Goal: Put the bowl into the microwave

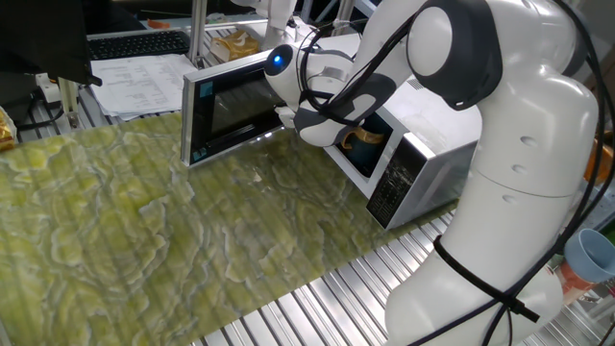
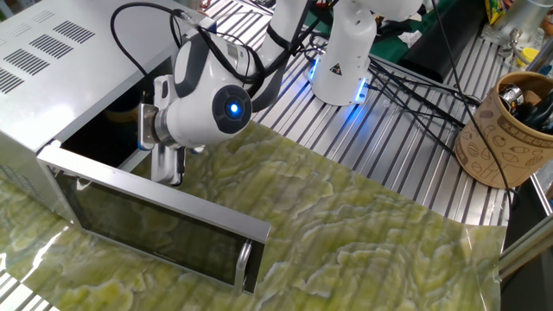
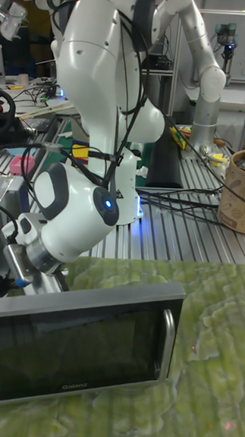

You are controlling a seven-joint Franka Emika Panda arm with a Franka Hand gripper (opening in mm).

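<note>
Item: bowl (image 1: pixel 363 140), teal with a tan handle. Location: inside the microwave (image 1: pixel 423 159) cavity, seen through the open front, set back from the sill. The door (image 2: pixel 155 223) is swung fully out over the green mat (image 1: pixel 144 221).

Step in hand, judged: withdrawal after placement. It is best done by a straight pull outward along the cavity axis, fingers kept clear of the handle and of the upper lip, and no sideways sweep is advised until the wrist is past the door hinge (the door edge stands just beside the fingers).

Gripper (image 2: pixel 167 166): at the cavity mouth, fingers pointed down into the cavity. It appears empty and apart from the bowl; whether the jaws are parted cannot be told, since they are seen edge-on.

Arm: elbow raised high, forearm reaching down and across the mat, wrist housing with its blue light (image 2: pixel 232 109) turned outward from the opening.
</note>
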